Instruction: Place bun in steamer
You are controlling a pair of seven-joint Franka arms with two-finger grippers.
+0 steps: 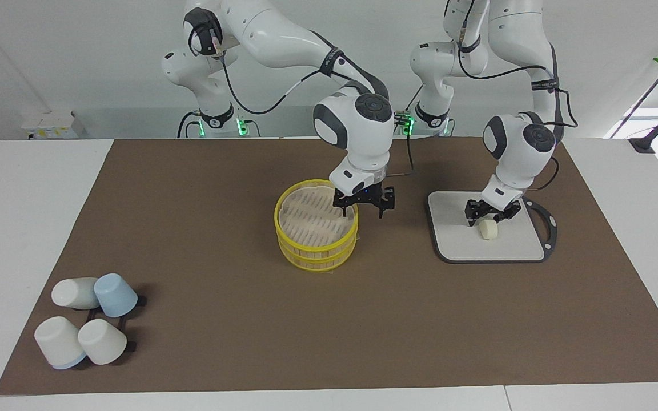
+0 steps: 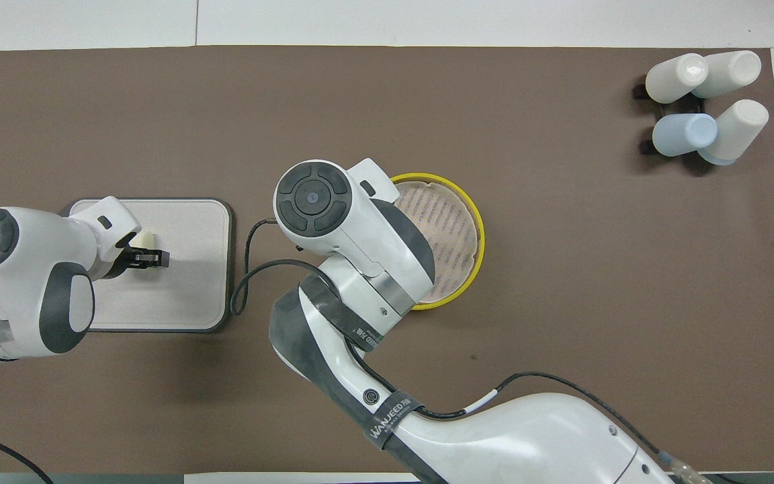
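Observation:
The bun (image 1: 489,230) is a small cream-white piece lying on the grey square board (image 1: 512,248). My left gripper (image 1: 491,217) is down on the board with its fingers open on either side of the bun's top. In the overhead view the bun (image 2: 146,239) peeks out beside one black fingertip (image 2: 153,257). The yellow-rimmed steamer (image 1: 312,225) stands mid-table, two stacked tiers, with its beige slatted top showing. My right gripper (image 1: 363,208) hangs open and empty at the steamer's rim on the side toward the board. In the overhead view the right arm's hand covers part of the steamer (image 2: 457,228).
Several white and pale blue cups (image 1: 86,322) lie on a black rack at the right arm's end, farther from the robots; they also show in the overhead view (image 2: 706,107). A brown mat (image 1: 220,200) covers the table. A black cable (image 2: 246,269) loops between the board and the steamer.

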